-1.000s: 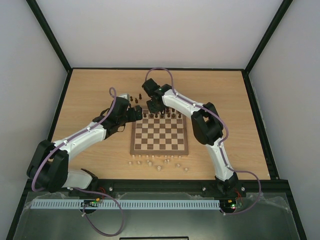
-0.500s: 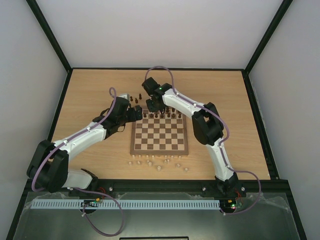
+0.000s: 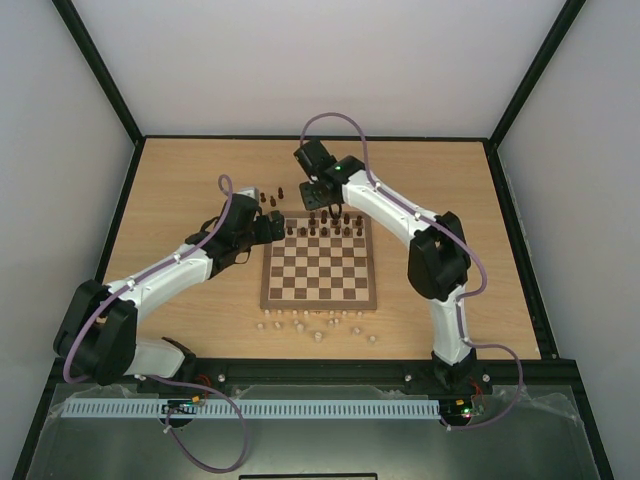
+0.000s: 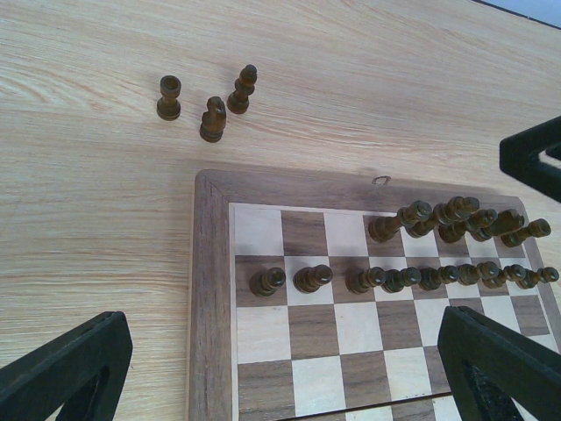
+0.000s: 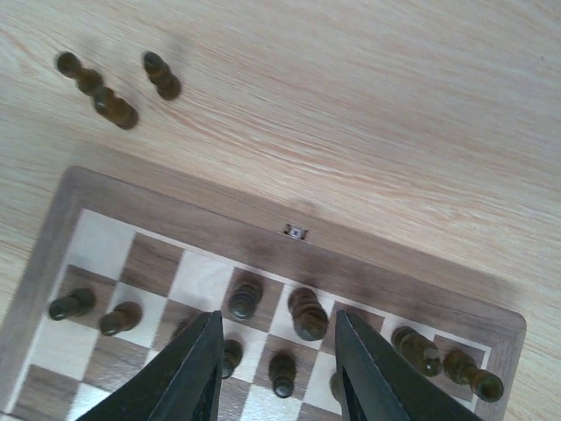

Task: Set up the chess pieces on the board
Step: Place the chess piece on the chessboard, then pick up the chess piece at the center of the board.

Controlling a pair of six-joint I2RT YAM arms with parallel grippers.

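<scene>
Because the dark chess pieces [image 4: 421,277] belong in two ranks along one side, most of them already stand on the far two rows of the board [image 3: 320,298]. A line of pawns fills the second row, and taller figures crowd the right-hand stretch of the back row. Three back-row squares at the far-left corner are bare. Three loose figures [image 4: 212,118] of the same dark wood stand upright on the table [image 3: 180,200] just beyond that corner, close together and clear of the board's border. Judging by the count, they are what the corner lacks, which would explain why both arms reach toward this end. The left fingers [image 4: 70,368] hover over that bare corner, spread as wide as they go, holding and touching nothing. They seem poised for the loose figures beyond the border. The right fingers [image 5: 188,377] hang above the back row nearer the middle of the board. They stand only part-way apart, a narrow gap suited to such small figures. Pieces show beneath that gap, but none is pinched or touched as far as I can tell. Pale pieces [image 3: 300,324] lie scattered on the table along the near edge of the board, not yet placed.
</scene>
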